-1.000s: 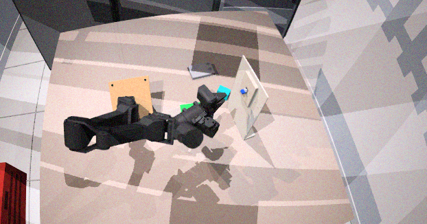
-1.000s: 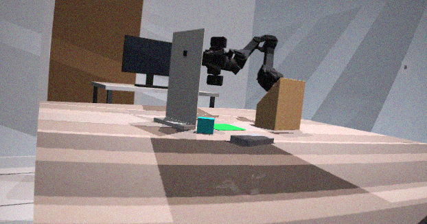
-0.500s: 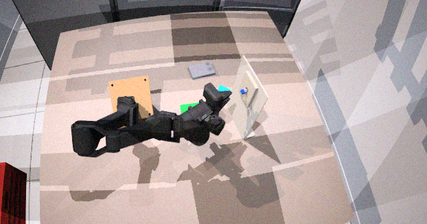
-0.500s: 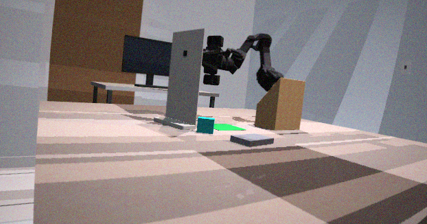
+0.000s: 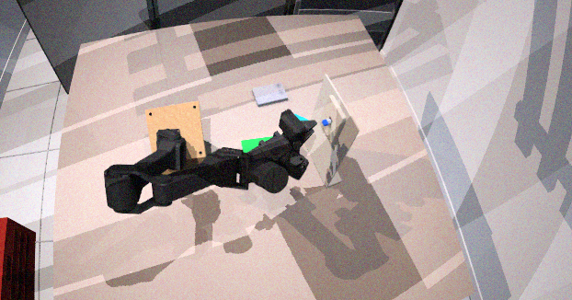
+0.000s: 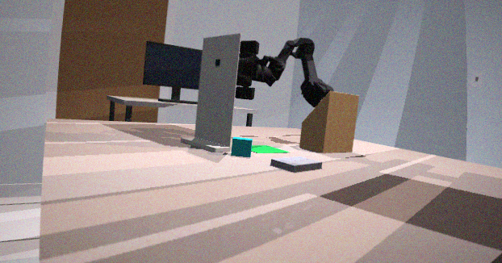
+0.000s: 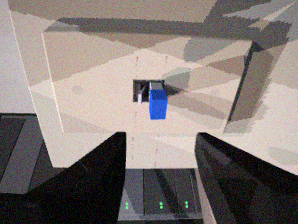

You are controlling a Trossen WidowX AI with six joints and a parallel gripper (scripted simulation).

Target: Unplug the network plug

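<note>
The blue plug (image 5: pixel 326 122) (image 7: pixel 157 104) sits in the socket (image 7: pixel 143 90) on the upright pale panel (image 5: pixel 342 139) (image 6: pixel 218 98) (image 7: pixel 87 96). My gripper (image 5: pixel 314 126) (image 7: pixel 161 141) is level with the plug and a short way in front of it, pointing at the panel. Its fingers stand partly apart with nothing between them. In the wrist view the plug is centred just above the gap between the fingers. The green marked square (image 5: pixel 253 144) (image 6: pixel 268 149) lies on the table under the arm, partly hidden by it.
A teal cube (image 5: pixel 302 117) (image 6: pixel 241 147) stands beside the panel's foot near the green square. A flat grey block (image 5: pixel 269 93) (image 6: pixel 296 163) lies further back. The arm is mounted on a brown box (image 5: pixel 175 121) (image 6: pixel 331 122).
</note>
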